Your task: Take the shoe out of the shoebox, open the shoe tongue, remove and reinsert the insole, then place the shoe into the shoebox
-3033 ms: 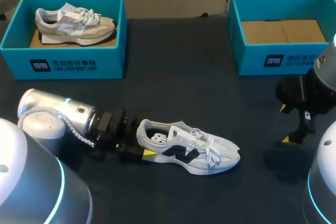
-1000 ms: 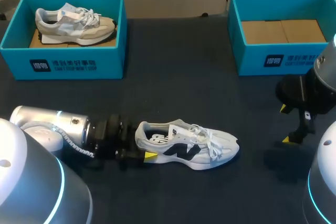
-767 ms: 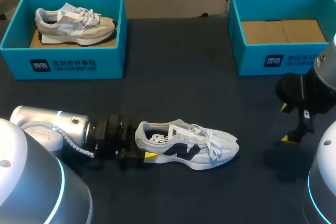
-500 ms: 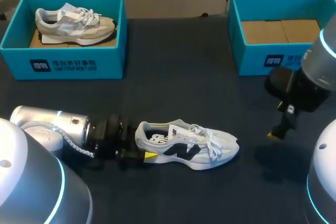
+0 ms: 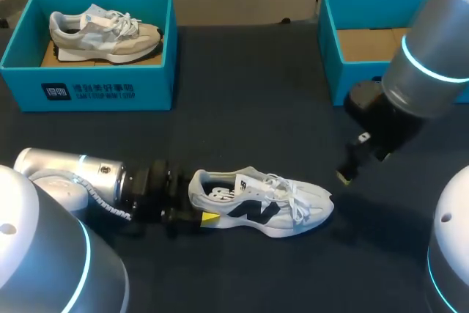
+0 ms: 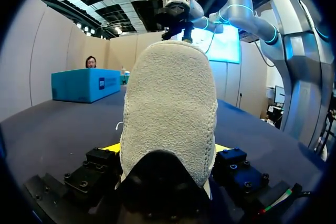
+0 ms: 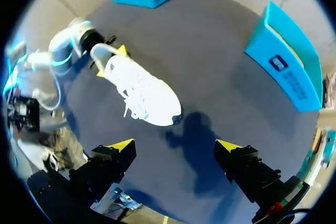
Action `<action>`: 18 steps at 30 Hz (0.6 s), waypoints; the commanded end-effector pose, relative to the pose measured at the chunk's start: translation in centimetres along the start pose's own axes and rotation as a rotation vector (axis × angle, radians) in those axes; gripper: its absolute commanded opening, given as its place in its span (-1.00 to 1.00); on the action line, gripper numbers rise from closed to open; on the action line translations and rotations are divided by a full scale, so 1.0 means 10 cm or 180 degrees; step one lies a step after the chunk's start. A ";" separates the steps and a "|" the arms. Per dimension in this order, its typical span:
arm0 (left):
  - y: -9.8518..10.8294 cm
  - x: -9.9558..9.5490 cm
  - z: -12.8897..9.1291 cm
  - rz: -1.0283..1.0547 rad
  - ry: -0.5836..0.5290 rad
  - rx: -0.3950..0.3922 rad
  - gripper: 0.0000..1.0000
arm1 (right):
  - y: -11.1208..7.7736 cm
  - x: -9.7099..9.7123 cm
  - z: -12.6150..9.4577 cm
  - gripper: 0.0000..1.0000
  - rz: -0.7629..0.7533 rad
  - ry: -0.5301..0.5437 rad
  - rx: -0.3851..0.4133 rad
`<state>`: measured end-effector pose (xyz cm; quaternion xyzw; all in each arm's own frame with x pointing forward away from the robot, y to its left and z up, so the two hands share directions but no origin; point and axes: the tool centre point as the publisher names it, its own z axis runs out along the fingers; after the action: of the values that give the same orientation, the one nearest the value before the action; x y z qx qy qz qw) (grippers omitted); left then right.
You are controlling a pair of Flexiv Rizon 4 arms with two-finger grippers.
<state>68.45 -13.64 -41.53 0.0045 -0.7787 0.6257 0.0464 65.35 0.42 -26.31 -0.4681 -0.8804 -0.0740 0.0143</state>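
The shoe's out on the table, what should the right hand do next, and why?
Probably lower the open right hand onto the laces of the shoe to lift the tongue: the left hand grips the heel, and the right hangs near the toe.

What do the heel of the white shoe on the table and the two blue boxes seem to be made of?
The white shoe's heel is probably suede or a napped fabric with a matt finish; up close it looks fuzzy and pebbled. The left blue box and right blue box are probably coated cardboard, smooth and matt. Their walls are thin and flat, and a plain brown base shows in the right one.
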 end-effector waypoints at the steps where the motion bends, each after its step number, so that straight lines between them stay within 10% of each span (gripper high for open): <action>1: -0.01 0.01 0.01 -0.0002 -0.0010 -0.0008 -1.00 | 0.08 0.02 0.04 1.00 0.0015 -0.0019 0.0181; 18: -0.01 0.01 0.01 -0.0002 -0.0010 -0.0008 -1.00 | 0.55 0.53 0.14 1.00 0.0541 -0.0222 0.0440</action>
<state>68.45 -13.64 -41.52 0.0045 -0.7787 0.6257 0.0463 65.41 4.43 -25.54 -0.5394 -0.8404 -0.0481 0.0214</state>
